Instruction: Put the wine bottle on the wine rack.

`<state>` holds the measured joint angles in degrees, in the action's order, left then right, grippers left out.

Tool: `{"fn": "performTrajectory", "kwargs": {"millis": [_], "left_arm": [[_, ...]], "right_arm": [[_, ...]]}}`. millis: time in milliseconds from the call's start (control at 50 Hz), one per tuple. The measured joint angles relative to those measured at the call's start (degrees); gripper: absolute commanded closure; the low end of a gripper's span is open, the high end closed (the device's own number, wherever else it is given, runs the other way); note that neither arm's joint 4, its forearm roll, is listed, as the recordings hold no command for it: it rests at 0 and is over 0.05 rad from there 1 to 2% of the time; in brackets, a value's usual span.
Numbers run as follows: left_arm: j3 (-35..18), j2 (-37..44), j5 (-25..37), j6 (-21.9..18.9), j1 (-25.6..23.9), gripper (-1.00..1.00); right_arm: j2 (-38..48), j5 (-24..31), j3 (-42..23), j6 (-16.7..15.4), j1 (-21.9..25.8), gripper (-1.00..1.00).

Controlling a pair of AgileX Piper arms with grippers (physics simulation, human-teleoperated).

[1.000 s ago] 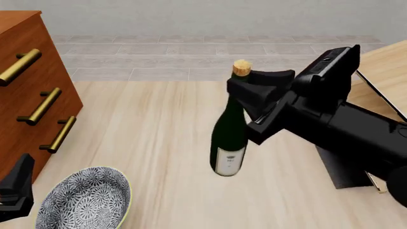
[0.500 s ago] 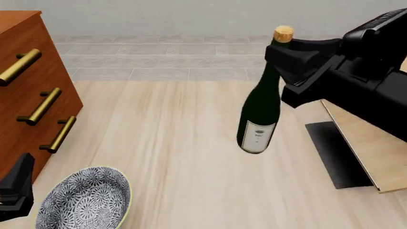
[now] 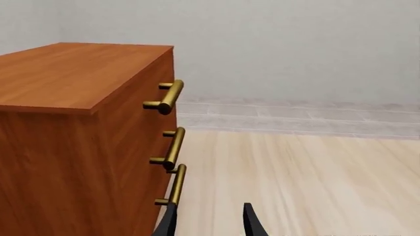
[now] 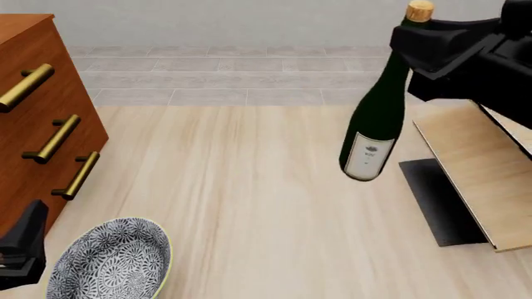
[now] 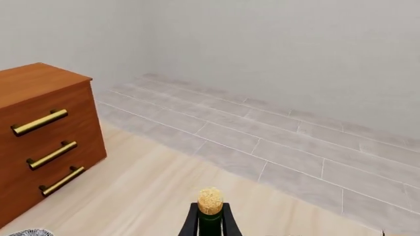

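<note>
The wine bottle [image 4: 370,128], dark green with a tan cork [image 4: 420,10] and a white label, hangs tilted above the table, its base off the surface. My right gripper [image 4: 413,38] is shut on its neck just below the cork. In the right wrist view the cork [image 5: 211,200] shows between the two fingers [image 5: 190,224]. The wine rack [image 4: 478,165], a slanted pale-wood panel on a black base plate [image 4: 435,199], stands just right of the bottle's base. My left gripper [image 4: 22,248] rests low at the near left, open with nothing in it [image 3: 208,223].
A reddish-brown drawer cabinet [image 4: 37,118] with brass handles [image 3: 172,96] stands at the left. A patterned blue-white bowl [image 4: 112,261] sits near the front left, beside the left gripper. Grey tiled floor lies beyond the table's far edge.
The right gripper has carried the bottle upward and to the right, off the table and close to the rack. The left arm has not moved.
</note>
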<state>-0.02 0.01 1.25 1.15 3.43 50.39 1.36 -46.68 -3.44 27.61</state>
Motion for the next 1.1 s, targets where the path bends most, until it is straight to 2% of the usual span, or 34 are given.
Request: {"fn": "performTrajectory", "kwargs": {"millis": [720,1100], "left_arm": [[0.0,0.0,0.2,-0.4,-0.3,-1.00],[0.0,0.0,0.0,-0.6,-0.6,-1.00]], "right_arm": [[-3.2,6.8,-7.2,0.6,-10.6,1.00],[-4.2,10.3,-10.8,2.5,-16.2,1.00]]}}
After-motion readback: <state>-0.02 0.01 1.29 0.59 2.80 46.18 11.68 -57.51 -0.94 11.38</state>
